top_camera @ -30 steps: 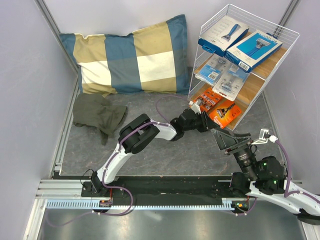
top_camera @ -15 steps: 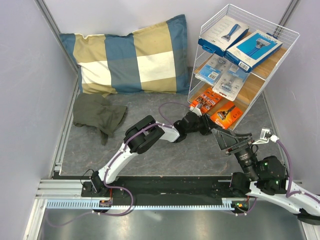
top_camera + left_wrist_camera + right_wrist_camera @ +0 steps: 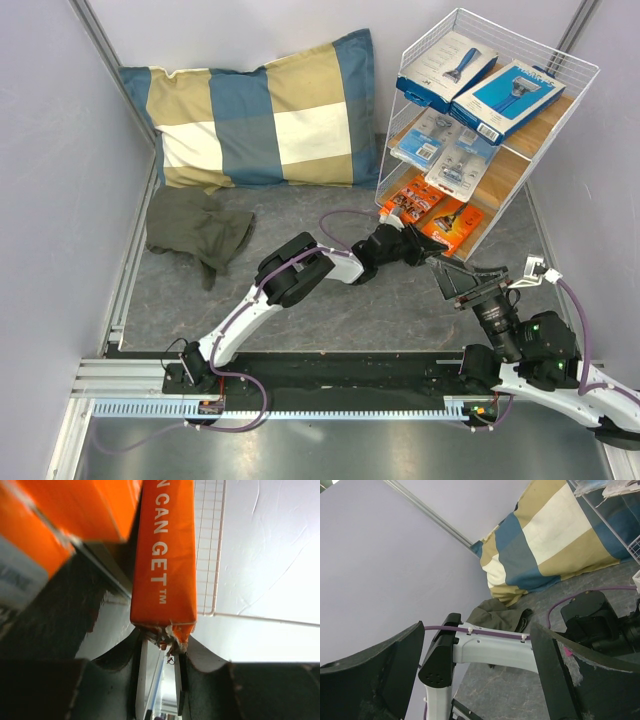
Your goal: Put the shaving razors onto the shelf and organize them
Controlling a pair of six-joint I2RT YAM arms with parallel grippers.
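Left gripper point(image 3: 160, 647) is clamped on the edge of an orange card point(image 3: 165, 555), which sits at the bottom board of the shelf point(image 3: 512, 165), beside the other orange card point(image 3: 408, 203). Right gripper point(image 3: 468, 276) hovers near, jaws wide apart and empty.

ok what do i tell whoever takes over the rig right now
Left gripper shut on orange razor card at the bottom board of the shelf.
Right gripper open, empty, near the shelf front.
Done: two blue razor boxes on top, two blister packs in the middle, other orange card on bottom.
To do: seat the held card, release, back out.
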